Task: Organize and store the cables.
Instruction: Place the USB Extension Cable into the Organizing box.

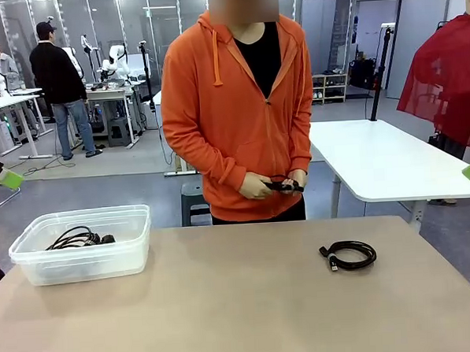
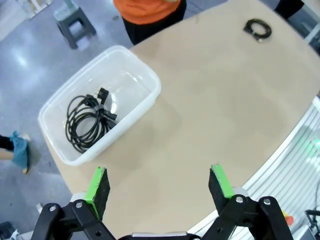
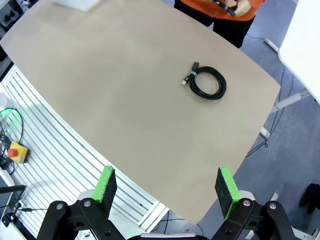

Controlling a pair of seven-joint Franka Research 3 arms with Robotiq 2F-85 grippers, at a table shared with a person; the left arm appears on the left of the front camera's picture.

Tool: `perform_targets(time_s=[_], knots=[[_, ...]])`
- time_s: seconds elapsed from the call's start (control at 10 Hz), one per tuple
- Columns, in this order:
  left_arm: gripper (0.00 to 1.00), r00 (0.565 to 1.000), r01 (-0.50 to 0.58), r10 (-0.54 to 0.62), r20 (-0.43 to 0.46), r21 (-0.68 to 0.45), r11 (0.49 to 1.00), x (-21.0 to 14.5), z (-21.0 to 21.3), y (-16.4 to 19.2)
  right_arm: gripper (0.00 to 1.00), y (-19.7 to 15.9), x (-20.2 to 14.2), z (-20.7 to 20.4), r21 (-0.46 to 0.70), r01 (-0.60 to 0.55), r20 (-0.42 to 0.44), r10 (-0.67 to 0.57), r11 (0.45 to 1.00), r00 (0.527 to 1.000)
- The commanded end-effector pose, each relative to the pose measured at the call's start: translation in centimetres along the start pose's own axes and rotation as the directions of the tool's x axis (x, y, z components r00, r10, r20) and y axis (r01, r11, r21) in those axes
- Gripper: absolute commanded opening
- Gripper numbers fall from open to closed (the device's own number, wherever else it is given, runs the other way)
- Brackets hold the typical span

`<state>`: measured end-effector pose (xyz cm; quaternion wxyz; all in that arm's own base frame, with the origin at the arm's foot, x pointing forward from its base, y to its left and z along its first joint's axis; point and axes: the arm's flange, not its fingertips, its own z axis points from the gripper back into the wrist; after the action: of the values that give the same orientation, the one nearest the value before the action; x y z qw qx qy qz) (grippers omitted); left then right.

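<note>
Coiled black cables (image 1: 349, 255) are lying on the tan table (image 1: 226, 303) and in the clear plastic tub (image 1: 35, 269); the left hand (image 2: 157, 176) and right hand (image 3: 167, 176) are hovering wide open, empty.

Under the left gripper (image 2: 158, 172) the table (image 2: 210, 115) is bare; ahead and to its left the clear bin (image 2: 145, 67) rises (open on top, a cable coil (image 2: 87, 122) inside); under the right gripper (image 3: 165, 172) bare table again, one coiled cable (image 3: 209, 82) ahead; the person's hands (image 1: 255, 187) hover beyond the far edge.
</note>
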<state>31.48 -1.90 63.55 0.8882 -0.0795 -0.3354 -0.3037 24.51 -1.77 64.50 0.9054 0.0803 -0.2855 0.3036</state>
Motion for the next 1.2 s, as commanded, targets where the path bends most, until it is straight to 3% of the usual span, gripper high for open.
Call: perform_targets(time_s=[0.0, 0.2, 0.6, 1.1], knots=[[1.00, 0.995, 0.097, -0.092, 0.048, -0.107, 0.990, 1.5, 1.8, -1.0, 1.00, -0.4, 1.5, -2.0, 0.014, 0.015, -0.032, -0.014, 1.000, 0.999], [1.00, 0.997, 0.071, -0.066, 0.040, -0.164, 0.984, 1.7, 2.9, -1.6, 1.00, -1.4, 4.2, -6.1, 0.019, 0.057, -0.068, -0.056, 0.998, 0.996], [1.00, 0.994, 0.107, -0.106, 0.017, -0.165, 0.981, 1.0, 3.5, -3.5, 1.00, -3.5, 7.9, -16.6, -0.032, 0.156, -0.181, -0.159, 0.987, 0.971], [1.00, 0.996, 0.091, -0.091, 0.008, -0.154, 0.984, 1.3, 3.2, -3.6, 1.00, -5.2, 10.2, -28.1, -0.182, 0.304, -0.168, -0.334, 0.935, 0.927]])
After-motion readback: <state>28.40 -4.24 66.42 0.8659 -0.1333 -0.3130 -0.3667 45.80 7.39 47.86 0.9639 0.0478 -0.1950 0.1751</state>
